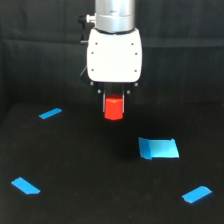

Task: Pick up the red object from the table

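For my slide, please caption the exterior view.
Gripper holds the red hexagonal block above the black table.

A creased black cloth backdrop (40, 55) hangs dimly lit across the whole rear of the scene.

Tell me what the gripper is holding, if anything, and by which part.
The gripper holds the red object by its upper part; the lower part hangs below the fingers, apparently above the table.
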You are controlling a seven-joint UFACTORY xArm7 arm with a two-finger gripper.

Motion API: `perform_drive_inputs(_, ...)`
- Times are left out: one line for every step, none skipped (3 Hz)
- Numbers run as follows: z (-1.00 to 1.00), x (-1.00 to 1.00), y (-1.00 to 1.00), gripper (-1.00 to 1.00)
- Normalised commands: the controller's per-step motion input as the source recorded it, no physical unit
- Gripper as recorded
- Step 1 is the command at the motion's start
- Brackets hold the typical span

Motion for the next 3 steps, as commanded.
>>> perform_drive_inputs(0.01, 0.07, -0.12, -0.99)
perform_drive_inputs(-0.03, -0.03, -0.02, -0.95)
perform_drive_inputs(0.04, 0.05, -0.03, -1.00)
